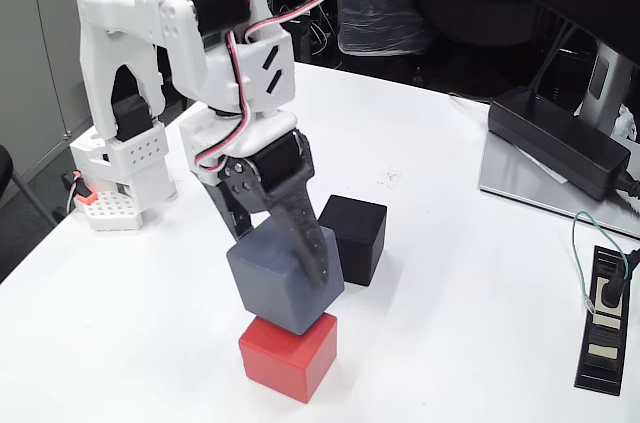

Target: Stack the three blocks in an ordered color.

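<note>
A red cube (287,355) rests on the white table (470,273) near the front edge. A blue-grey cube (276,278) sits tilted on top of it, held between the fingers of my gripper (285,268), which comes down from above and is shut on it. One dark finger (308,238) runs down the cube's right face; the other is mostly hidden behind the cube's left side. A black cube (353,237) stands on the table just behind and to the right of the stack, apart from the gripper.
The arm's white base (125,158) stands at the left, with a small white perforated block with an orange part (105,207) beside it. A black box (560,143) on a grey plate lies at the right, and a black strip with a cable (603,328) lies further forward.
</note>
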